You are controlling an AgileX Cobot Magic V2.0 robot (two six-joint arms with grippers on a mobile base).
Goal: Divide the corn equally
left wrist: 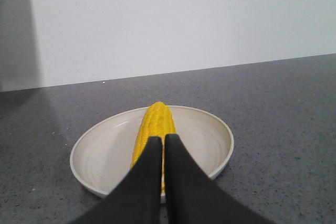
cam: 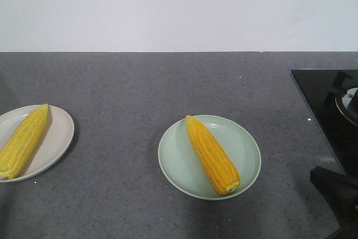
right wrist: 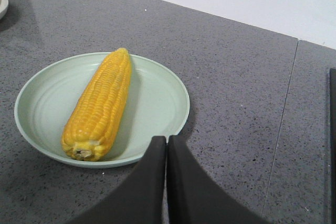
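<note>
Corn (cam: 212, 153) sits one per plate, split apparently done; both end effectors (left wrist: 163, 145) (right wrist: 167, 145) pressed together, empty, should back toward 6 o'clock.

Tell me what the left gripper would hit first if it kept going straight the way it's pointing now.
Most likely the corn cob lying in the cream plate. The left gripper, jaws shut, points straight along the cob. How high it sits above the plate is hard to judge, so it could touch the plate's near rim first.

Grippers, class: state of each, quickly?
Left gripper: shut, empty, above the yellow corn cob.
Right gripper: shut, empty, beside the pale green plate.
</note>
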